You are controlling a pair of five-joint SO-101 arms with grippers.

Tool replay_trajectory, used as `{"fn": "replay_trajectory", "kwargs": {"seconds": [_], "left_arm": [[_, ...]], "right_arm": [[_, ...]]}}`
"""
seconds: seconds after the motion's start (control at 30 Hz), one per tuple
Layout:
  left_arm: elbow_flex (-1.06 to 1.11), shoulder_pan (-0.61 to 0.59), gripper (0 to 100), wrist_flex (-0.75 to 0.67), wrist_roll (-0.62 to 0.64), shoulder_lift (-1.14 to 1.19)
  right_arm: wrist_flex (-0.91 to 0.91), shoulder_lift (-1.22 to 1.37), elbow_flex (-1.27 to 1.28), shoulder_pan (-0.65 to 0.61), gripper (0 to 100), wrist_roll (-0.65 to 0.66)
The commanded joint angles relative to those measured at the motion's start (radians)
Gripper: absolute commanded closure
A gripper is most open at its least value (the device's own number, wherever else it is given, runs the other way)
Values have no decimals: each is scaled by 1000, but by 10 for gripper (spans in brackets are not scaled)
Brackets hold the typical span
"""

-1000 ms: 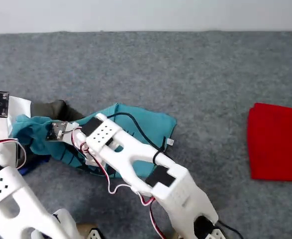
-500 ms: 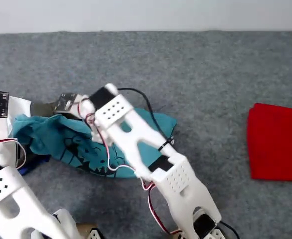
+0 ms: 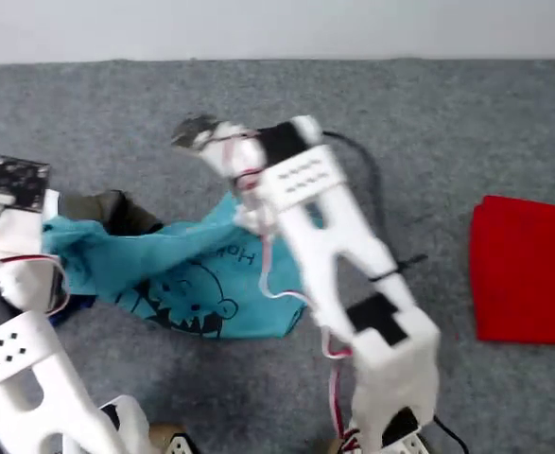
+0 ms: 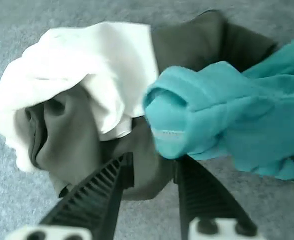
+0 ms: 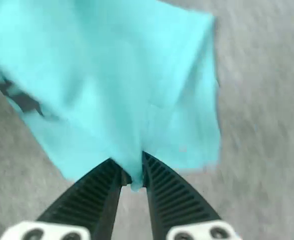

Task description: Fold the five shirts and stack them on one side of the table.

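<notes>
A teal shirt [image 3: 192, 284] with a dark cartoon print lies partly lifted by my right arm at the table's left middle. My right gripper [image 5: 132, 170] is shut on one edge of the teal shirt [image 5: 111, 75] and holds it raised; in the high view that gripper [image 3: 241, 200] is at the shirt's far right corner. My left gripper [image 4: 154, 160] is part open and empty, near the bunched opposite end of the teal shirt [image 4: 177, 125] at the left edge. Under it lie a white shirt [image 4: 96, 65] and a dark grey shirt [image 4: 66, 145], crumpled together.
A folded red shirt [image 3: 528, 270] lies flat at the right edge of the grey table [image 3: 428, 132]. The dark grey shirt [image 3: 116, 210] and a bit of dark blue cloth [image 3: 69, 305] show at the left beside the teal one.
My right arm has swung up and away toward the far side with the teal shirt's edge, pulling the shirt open so its print shows. The left wrist has shifted slightly.
</notes>
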Motion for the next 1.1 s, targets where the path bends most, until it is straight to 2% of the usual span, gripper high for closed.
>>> {"fn": "replay_trajectory", "kwargs": {"seconds": [0.0, 0.1, 0.23, 0.33, 0.43, 0.53, 0.63, 0.93, 1.07], "left_arm": [[-107, 124, 852, 138, -11, -25], [-168, 241, 852, 235, -12, -25], [-225, 359, 851, 276, -12, -25], [-220, 396, 851, 250, -12, -14], [-154, 407, 851, 144, -12, -12], [-91, 407, 818, 29, -3, 23], [-110, 407, 794, -15, 43, 150], [-410, 422, 790, -11, 51, 609], [-556, 466, 789, 49, 48, 802]], "right_arm": [[42, -216, 95, 131, 988, 49], [41, -288, 169, 243, 988, 91], [41, -321, 210, 390, 988, 138], [41, -323, 210, 469, 988, 172], [42, -328, 218, 512, 988, 198], [44, -346, 270, 518, 988, 219], [42, -394, 367, 495, 988, 219], [39, -472, 549, 466, 988, 215], [39, -476, 572, 466, 988, 213]]}}
